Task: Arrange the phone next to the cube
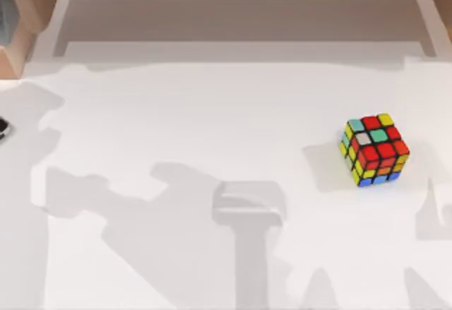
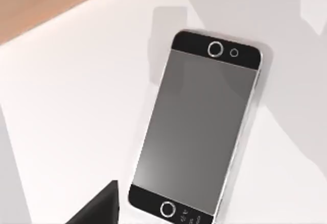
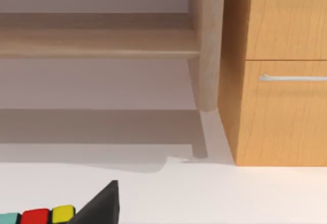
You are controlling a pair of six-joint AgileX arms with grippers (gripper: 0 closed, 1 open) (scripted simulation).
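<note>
Starting at the table's far left edge, top view: a small dark rounded item pokes in at the frame border, too little showing to ID. Table surface is white, w/ arm shadows falling across the lower middle and left. Wide open room across left and centre of the table.

Phone, left wrist view: lies flat on the white surface, screen up, dark glossy glass w/ silver-white rim. Round button at the near end, ring and small dot at the far end. One corner of the tabletop edge runs diagonally behind it, w/ wood-toned floor or furniture beyond; phone sits near that edge but clear of it. White surface open on both long sides. Left gripper: a black finger tip shows just beside the phone's near corner, apart from it; fingers apart or together — cannot tell.

Cube, top view: right side of table, well apart from the right edge and near edge, nothing touching it. Red, yellow, teal, orange stickers up; blue along the bottom row.

Right gripper, right wrist view: black finger tip near the cube's top row, no contact seen; finger state — cannot tell. Beyond the table edge: wooden shelf rail, post, drawer cabinet w/ metal handle.
</note>
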